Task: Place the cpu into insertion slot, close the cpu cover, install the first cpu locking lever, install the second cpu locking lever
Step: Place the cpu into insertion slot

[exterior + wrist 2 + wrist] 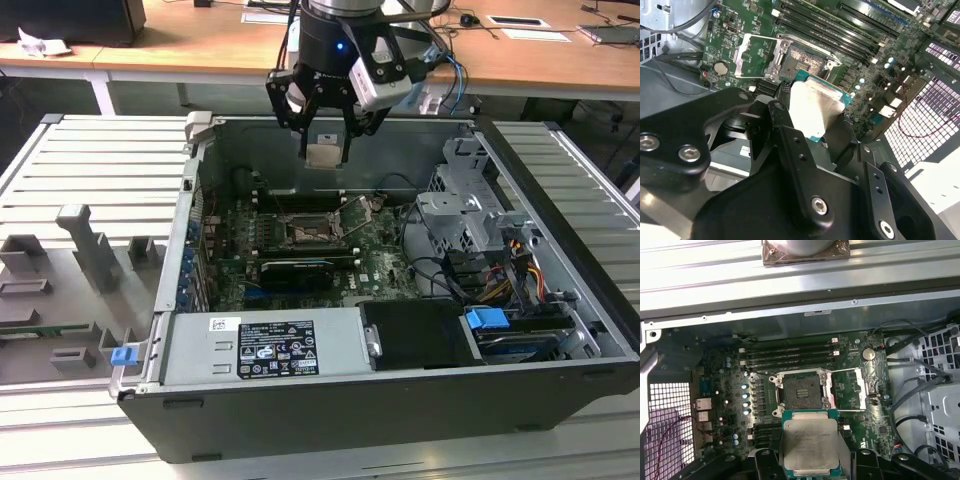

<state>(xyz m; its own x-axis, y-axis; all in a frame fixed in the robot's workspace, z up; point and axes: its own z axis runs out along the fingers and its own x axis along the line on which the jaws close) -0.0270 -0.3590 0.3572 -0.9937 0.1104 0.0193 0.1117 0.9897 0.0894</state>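
Note:
My gripper (325, 150) hangs above the open computer case, shut on the cpu (323, 154), a flat square chip with a pale metal top. In both wrist views the cpu (810, 444) (816, 105) sits level between the black fingers (785, 120). The insertion slot (801, 390) (303, 236) (801, 56) lies below on the green motherboard, a square black socket with its recessed middle bare. The cpu cover (856, 389) (752, 54) (353, 215) is swung open to one side of the socket. The chip is well above the socket and touches nothing but the fingers.
Long black memory slots (790, 354) run beside the socket. A second bank of black memory slots (295, 270) lies nearer the front, then the labelled power supply (265, 345). A metal drive cage (470, 215) and cables fill the exterior view's right. Grey fixtures (80, 265) sit outside the case.

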